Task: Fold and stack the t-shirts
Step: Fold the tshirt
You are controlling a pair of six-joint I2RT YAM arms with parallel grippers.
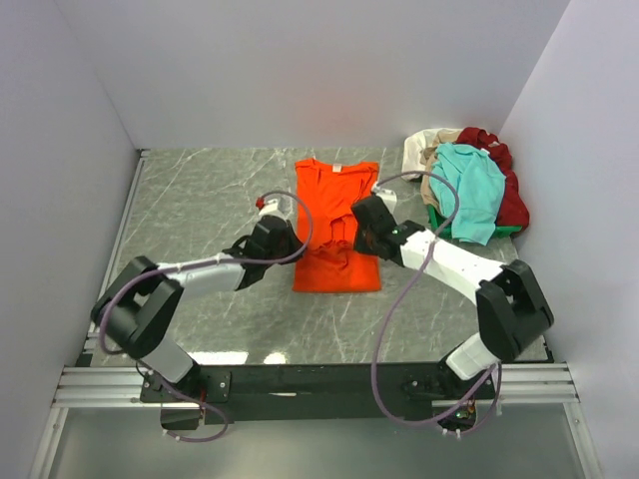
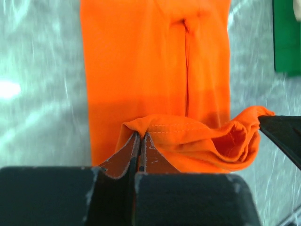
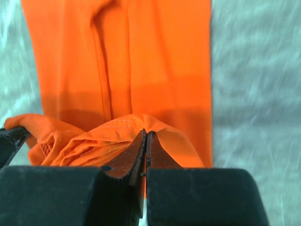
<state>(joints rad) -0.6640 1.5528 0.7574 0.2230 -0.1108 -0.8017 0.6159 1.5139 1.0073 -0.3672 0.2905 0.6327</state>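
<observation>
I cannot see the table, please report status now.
Left hand and right hand shut on orange t-shirt hem, lifted. Other shirts piled far right. Nothing in the way.

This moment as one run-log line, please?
left tool: shut on hem of bright orange cloth t-shirt | right tool: shut on same hem | teal, red, cream shirt heap: far right

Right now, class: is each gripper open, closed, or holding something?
Left gripper: closed, pinching the stitched edge of the orange t-shirt.
Right gripper: closed, pinching the same edge of that shirt.
</observation>
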